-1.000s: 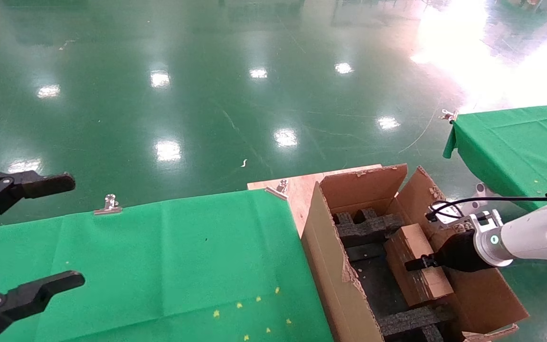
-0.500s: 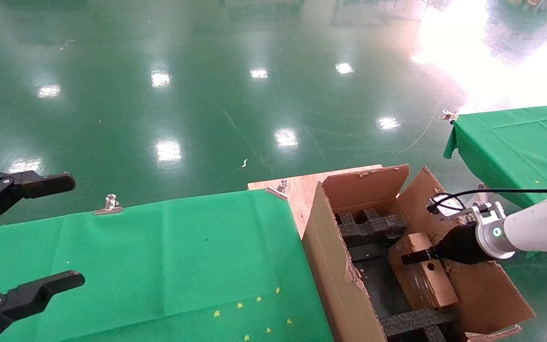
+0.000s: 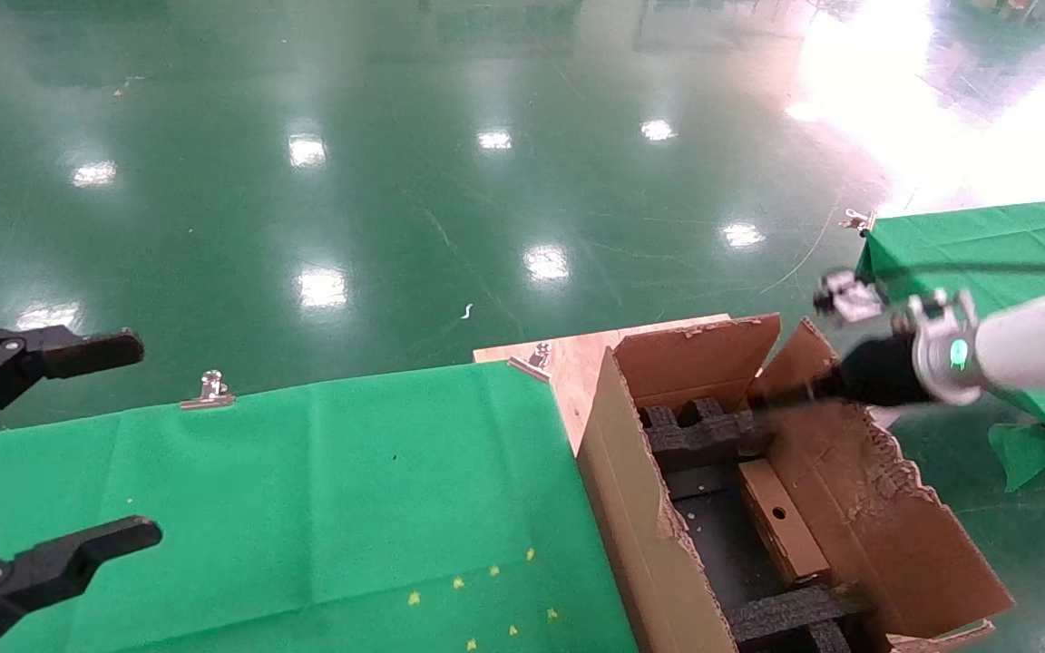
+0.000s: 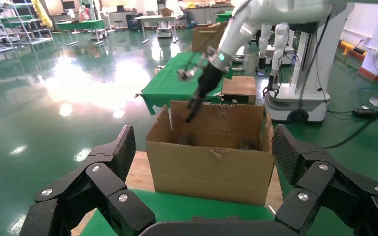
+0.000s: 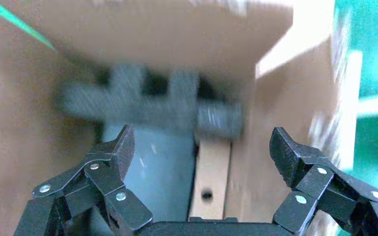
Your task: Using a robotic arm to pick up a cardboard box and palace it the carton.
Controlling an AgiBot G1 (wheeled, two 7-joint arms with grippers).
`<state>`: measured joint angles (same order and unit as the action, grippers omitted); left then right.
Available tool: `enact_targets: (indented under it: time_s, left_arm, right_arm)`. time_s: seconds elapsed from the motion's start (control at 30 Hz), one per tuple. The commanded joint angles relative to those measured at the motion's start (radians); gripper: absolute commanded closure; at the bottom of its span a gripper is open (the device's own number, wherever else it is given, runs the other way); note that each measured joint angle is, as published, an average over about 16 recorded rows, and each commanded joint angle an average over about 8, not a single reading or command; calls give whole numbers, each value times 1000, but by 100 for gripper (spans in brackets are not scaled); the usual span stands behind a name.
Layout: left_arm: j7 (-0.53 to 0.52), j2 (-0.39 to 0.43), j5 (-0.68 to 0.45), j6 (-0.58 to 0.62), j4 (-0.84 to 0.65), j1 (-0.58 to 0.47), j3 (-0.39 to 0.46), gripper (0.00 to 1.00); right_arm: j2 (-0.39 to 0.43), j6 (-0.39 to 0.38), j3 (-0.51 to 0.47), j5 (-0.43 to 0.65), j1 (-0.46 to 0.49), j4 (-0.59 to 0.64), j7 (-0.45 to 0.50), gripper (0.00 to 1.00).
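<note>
Head and right wrist views show cardboard box (image 3: 781, 519) beside foam.

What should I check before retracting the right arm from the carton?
1. Box inside carton: ok, lying against the right wall, between the foam blocks.
2. Right gripper released: ok, fingers spread, nothing between them.
3. Right gripper above the carton rim: ok, it shows over the far right flap in the head view.
4. Box seated flat: cannot tell, it looks tilted on edge.
5. Left gripper out of the way: ok, open, parked over the green table.
</note>
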<state>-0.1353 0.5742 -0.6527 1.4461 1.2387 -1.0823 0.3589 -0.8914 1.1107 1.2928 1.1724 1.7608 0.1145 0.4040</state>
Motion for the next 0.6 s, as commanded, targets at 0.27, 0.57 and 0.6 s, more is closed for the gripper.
enact_targets:
  time_s: [0.27,0.57,0.6]
  left_arm:
    - [0,0,0,0,0,0,0,0]
    - [0,0,0,0,0,0,0,0]
    - [0,0,0,0,0,0,0,0]
  right_arm:
    - [15,185,-41,-62,127,-67,-101,0]
    - [44,331,-80,-119,159,-115,-156,0]
    - [46,339,-82,-123,160,-117,-158,0]
